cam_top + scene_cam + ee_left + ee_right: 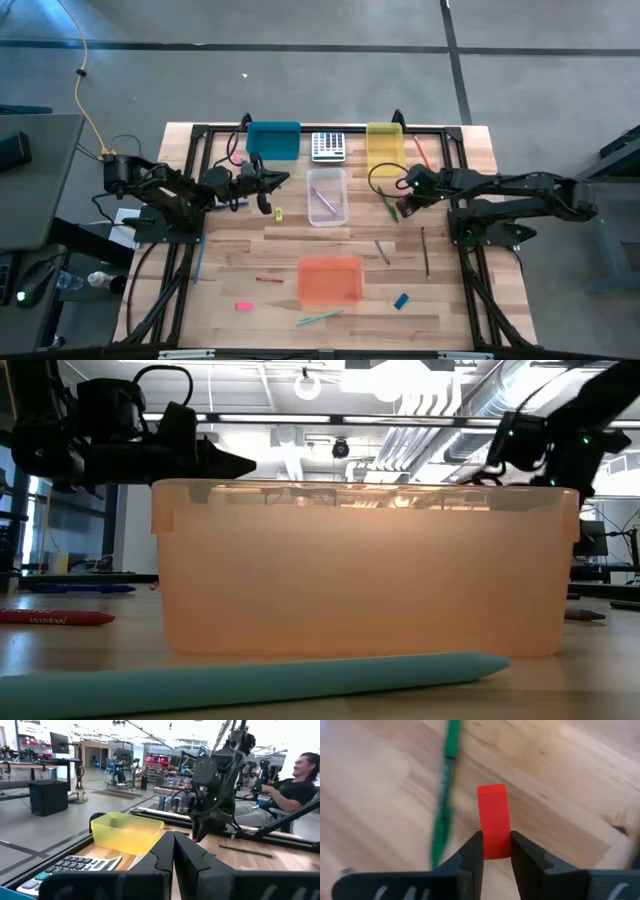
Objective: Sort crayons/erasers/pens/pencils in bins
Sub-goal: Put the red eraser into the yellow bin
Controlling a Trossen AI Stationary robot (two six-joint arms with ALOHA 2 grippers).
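My right gripper (495,837) hangs over the table in front of the yellow bin (385,148) and is shut on a red eraser (493,810). A green pen (442,805) lies on the wood just beside it. My left gripper (173,837) is shut and empty. It is held level in front of the teal-blue bin (272,140), pointing toward the table's right. The clear bin (327,197) between the arms holds a thin purple pen. The orange bin (330,280) stands near the front. A yellow-green eraser (278,213) lies near my left gripper. My right gripper pinches the red eraser by one end (495,849) between its two fingers, coming from above and pointing down. The rest of the block sticks out past the fingertips toward the table. It looks lifted clear of the wood.
A calculator (328,146) sits between the teal-blue and yellow bins. Loose on the wood lie a pink eraser (243,306), a blue eraser (401,300), a red crayon (268,280), a green pen (320,317), a thin pencil (425,250) and a grey stick (382,252). A person sits beyond the table (295,780).
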